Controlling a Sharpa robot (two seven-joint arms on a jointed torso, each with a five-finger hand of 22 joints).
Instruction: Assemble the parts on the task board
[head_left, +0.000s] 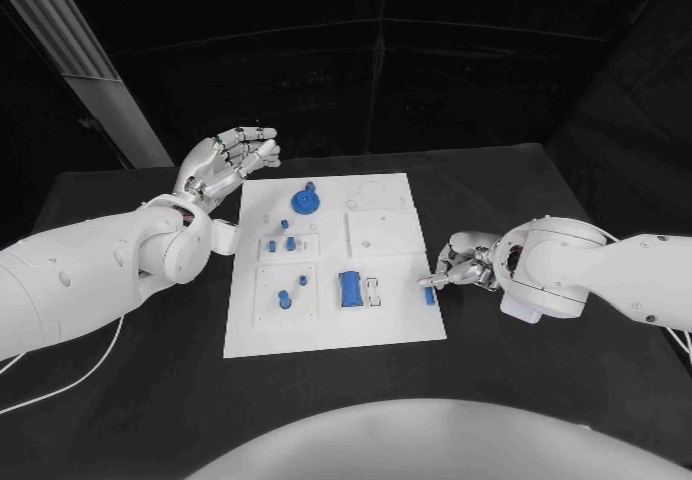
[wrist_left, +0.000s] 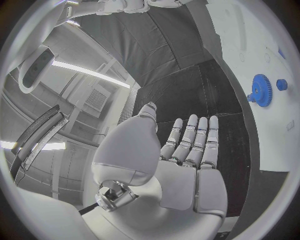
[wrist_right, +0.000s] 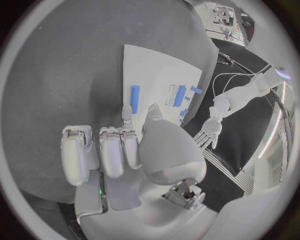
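At the task board's (head_left: 382, 330) right edge, a small blue part (head_left: 428, 295) was between the right hand's (head_left: 464, 262) open fingers, while the left hand (head_left: 227, 160) was held spread and empty beyond the far-left corner, with most parts judged still unassembled.

Dim, even light; fisheye-bent wrist views

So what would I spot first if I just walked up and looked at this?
Probably the white task board in the middle of the black table, dotted with small blue parts, the biggest a round blue gear near its far edge. Next, the right hand at the board's right edge, its fingers at a small blue peg. The left hand is raised beside the far left corner, fingers spread, holding nothing.
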